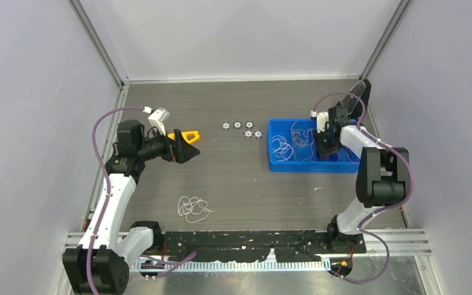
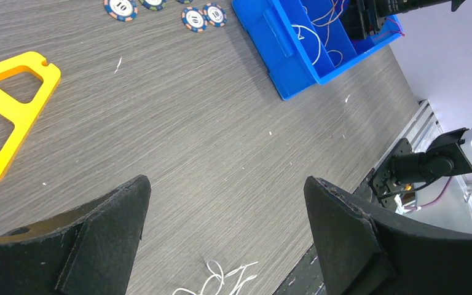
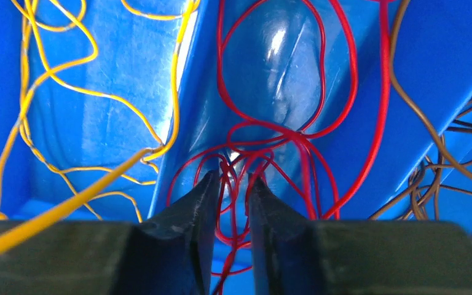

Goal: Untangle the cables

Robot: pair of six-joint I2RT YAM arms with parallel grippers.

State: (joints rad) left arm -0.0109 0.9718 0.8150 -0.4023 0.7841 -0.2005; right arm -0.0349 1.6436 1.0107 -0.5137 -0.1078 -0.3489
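A loose clump of white cables [image 1: 193, 209] lies on the table near the front; its tip shows in the left wrist view [image 2: 218, 279]. More cables lie in the blue bin [image 1: 271, 147]: red strands [image 3: 383, 61], yellow strands [image 3: 67, 201] and brown strands [image 3: 467, 130]. My right gripper [image 1: 327, 146] is down in the bin. Its jaws [image 3: 233, 181] stand a narrow gap apart with red strands running through the gap. My left gripper [image 1: 192, 150] hangs wide open and empty [image 2: 225, 181] above bare table, beyond the white clump.
A yellow triangular piece [image 1: 188, 136] lies by the left gripper [image 2: 12, 104]. Several poker chips [image 1: 241, 128] sit left of the bin. The bin's wall [image 2: 270, 37] shows in the left wrist view. Side walls enclose the table.
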